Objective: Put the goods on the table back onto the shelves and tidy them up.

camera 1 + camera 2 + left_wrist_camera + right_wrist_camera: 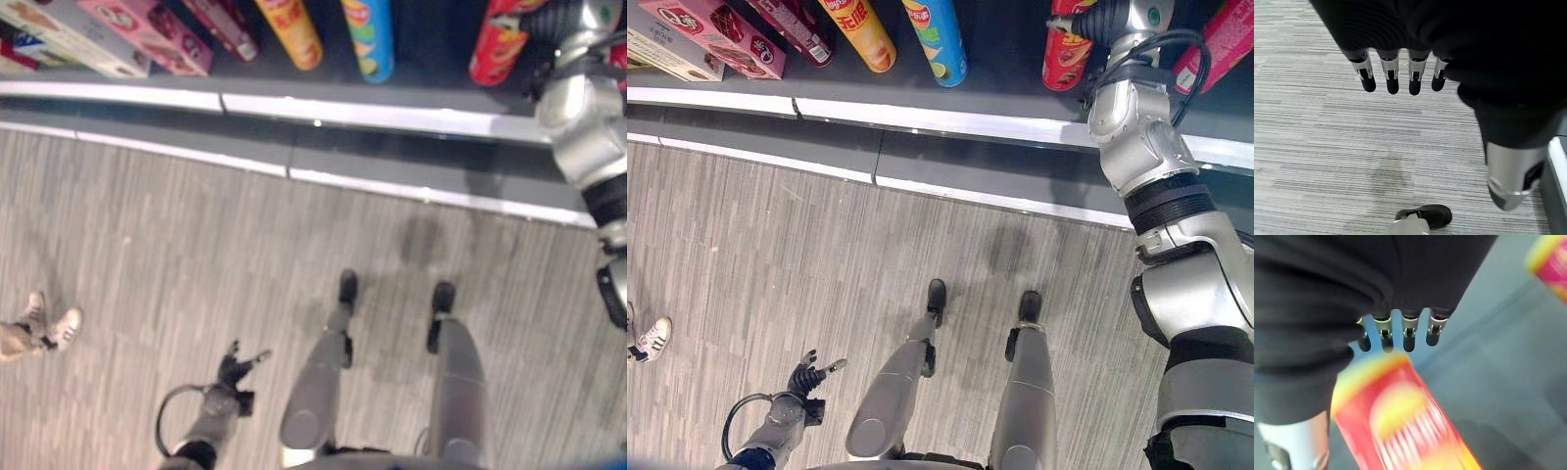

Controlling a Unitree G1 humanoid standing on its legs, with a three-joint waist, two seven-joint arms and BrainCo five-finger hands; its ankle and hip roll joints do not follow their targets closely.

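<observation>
Right hand at the red can on the shelf, left hand hanging low over the floor.

Left eye view: the shelf (392, 113) carries pink boxes (147, 34), an orange can (291, 34), a blue can (370, 39) and a red can (502, 44) at the far right, where the right arm reaches in.
Right eye view: the right hand (1097, 20) is beside the red can, its fingers hidden from here; the left hand (810, 376) hangs well below the shelf, fingers loosely spread, holding nothing; a person's shoe (652, 336) stands on the floor (774, 255).
Left wrist view: the left hand's fingers (1392, 78) hang straight over the bare floor.
Right wrist view: the right hand's fingers (1409, 335) point straight beside the red can, and whether they press it I cannot tell.
</observation>
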